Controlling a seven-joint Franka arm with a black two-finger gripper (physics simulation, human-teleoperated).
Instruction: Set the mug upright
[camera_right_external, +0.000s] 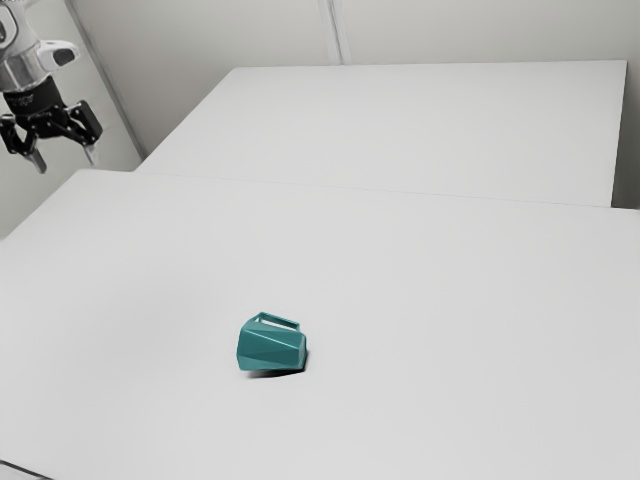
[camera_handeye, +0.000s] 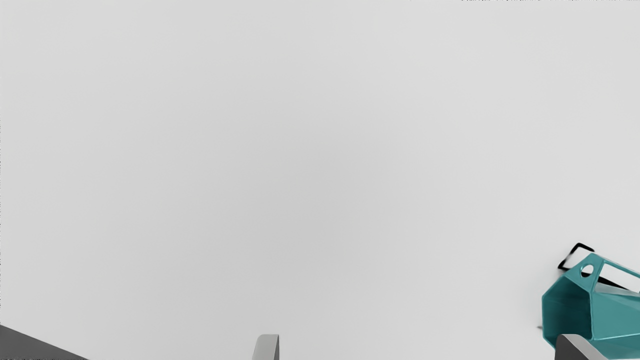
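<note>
High in the exterior view's upper left, my gripper (camera_right_external: 65, 158) hangs with its fingers spread, well away from the mug. The teal faceted mug (camera_right_external: 271, 347) lies on its side on the white table, its handle uppermost and toward the far side. In the wrist view the gripper (camera_handeye: 419, 345) is open, with bare table between its fingertips. The mug (camera_handeye: 615, 315) appears there beyond one fingertip, which overlaps part of it from the camera's side; its dark open mouth faces the gripper's middle. Part of the mug is cut off by the picture's edge.
The white table (camera_right_external: 430, 300) carries the mug. Behind it stands another white surface (camera_right_external: 420, 125), with a pale wall further back. A dark thin line (camera_right_external: 25, 469) crosses the exterior view's lower left corner. In the wrist view a dark area (camera_handeye: 30, 347) lies past a table edge.
</note>
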